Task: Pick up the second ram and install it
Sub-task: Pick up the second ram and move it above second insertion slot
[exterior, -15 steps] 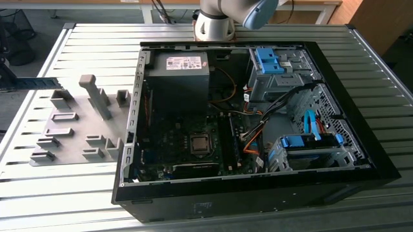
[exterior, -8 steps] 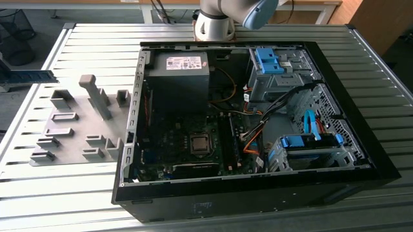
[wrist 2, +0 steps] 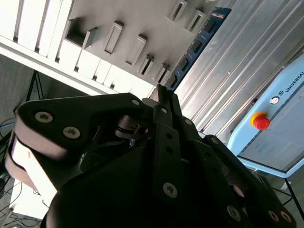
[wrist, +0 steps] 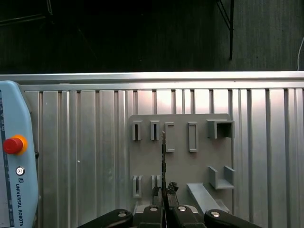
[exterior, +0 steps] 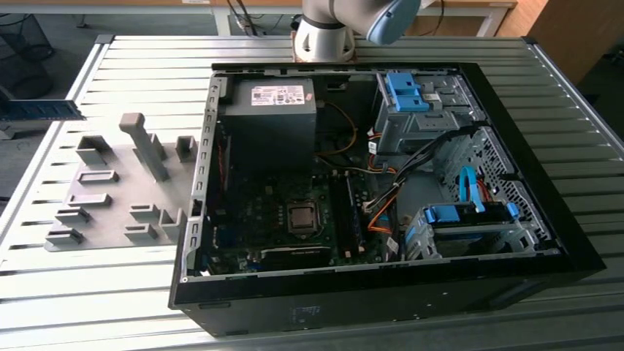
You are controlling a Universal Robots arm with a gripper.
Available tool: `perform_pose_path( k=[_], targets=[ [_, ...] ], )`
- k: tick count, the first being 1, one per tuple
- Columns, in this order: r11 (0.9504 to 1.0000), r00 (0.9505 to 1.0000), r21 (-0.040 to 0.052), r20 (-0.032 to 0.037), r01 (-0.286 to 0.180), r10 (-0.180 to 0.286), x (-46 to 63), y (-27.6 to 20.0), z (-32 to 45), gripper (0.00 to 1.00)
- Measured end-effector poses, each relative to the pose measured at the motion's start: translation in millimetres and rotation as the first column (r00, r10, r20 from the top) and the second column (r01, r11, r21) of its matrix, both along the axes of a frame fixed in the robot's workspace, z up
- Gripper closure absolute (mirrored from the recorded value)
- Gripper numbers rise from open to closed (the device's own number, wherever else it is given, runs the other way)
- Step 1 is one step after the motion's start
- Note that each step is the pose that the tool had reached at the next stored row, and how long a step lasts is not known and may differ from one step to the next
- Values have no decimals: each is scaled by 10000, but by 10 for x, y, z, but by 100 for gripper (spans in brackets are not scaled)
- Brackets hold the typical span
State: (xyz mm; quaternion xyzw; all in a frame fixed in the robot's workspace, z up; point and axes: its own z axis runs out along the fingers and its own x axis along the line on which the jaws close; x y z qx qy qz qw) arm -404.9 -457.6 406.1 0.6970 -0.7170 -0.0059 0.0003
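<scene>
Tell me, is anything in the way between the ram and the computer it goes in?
The end effector holds the ram by the grey fixture. Toward the computer, the fixture's tall post and the case wall lie between, on the exterior view's left.

Only print I can spot is a short line of dark lettering with a little round logo on the light-blue teach pendant (wrist: 14,190), right by its red stop button (wrist: 13,144), plus a white sticker (exterior: 278,95) on the power supply (exterior: 268,128), too tiny for me to read.
</scene>
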Motion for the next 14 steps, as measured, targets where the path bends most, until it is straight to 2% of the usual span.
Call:
perform_pose_path(
  k=[14],
  targets=[
    [10000,10000,1,0,0,0,68,0,1,86]
  ],
)
